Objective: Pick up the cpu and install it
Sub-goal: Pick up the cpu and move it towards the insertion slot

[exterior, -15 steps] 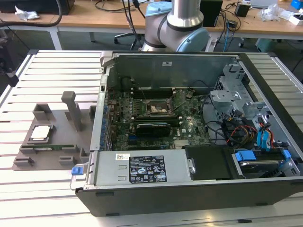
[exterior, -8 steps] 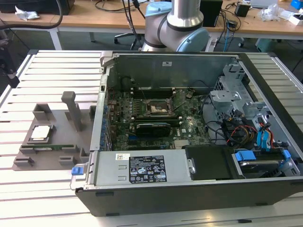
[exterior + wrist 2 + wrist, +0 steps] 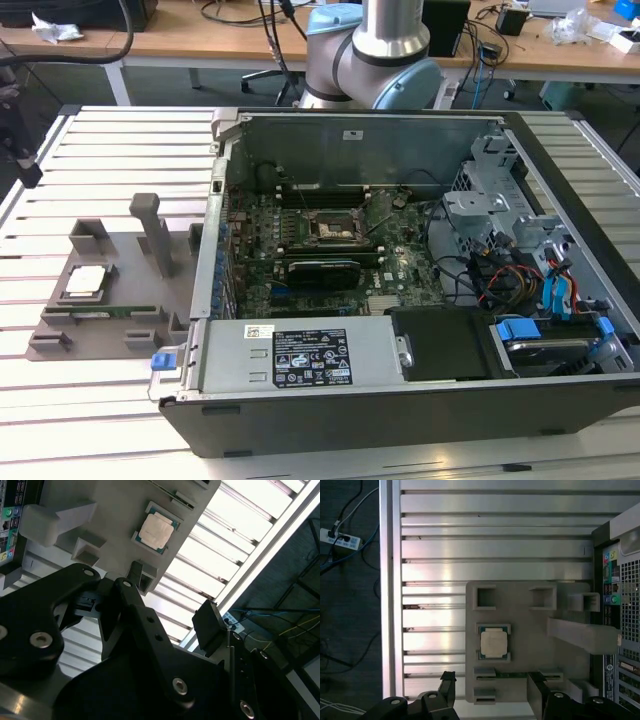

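The cpu (image 3: 85,282) is a small square chip with a silver top, lying flat in a pocket of the grey fixture plate (image 3: 120,262) at the exterior view's left. Both wrist views look down on the cpu (image 3: 493,643) (image 3: 156,530) from well above. My gripper (image 3: 492,687) (image 3: 174,602) hangs open over the fixture, clear of the chip, with nothing between its fingers (image 3: 447,680). The black-framed socket (image 3: 335,230) sits on the motherboard inside the open computer case (image 3: 560,400).
A green memory stick (image 3: 100,311) (image 3: 510,675) lies in a slot beside the cpu. A tall grey post (image 3: 155,235) and several raised blocks stand on the fixture. The case wall (image 3: 620,580) borders the fixture. The slatted metal table (image 3: 495,550) ends near a floor power strip (image 3: 337,537).
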You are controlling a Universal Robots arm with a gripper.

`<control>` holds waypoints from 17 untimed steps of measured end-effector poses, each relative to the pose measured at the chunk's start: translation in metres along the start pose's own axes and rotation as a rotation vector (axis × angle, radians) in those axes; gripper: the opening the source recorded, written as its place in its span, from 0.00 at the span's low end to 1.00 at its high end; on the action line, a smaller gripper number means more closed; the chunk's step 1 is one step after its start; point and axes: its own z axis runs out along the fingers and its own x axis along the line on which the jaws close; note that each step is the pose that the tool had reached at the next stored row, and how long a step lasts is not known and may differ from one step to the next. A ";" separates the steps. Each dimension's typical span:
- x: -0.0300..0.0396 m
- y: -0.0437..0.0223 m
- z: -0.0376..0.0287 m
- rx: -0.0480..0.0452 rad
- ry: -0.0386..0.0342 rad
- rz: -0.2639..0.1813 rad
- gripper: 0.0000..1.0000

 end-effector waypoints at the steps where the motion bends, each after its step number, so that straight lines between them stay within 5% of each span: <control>1: 0.0001 0.0000 0.0036 0.0000 0.0000 0.000 0.68; 6: 0.0003 0.0000 0.0119 -0.0001 -0.0001 0.000 0.68; 17: 0.0005 0.0000 0.0182 0.0000 0.0000 0.000 0.68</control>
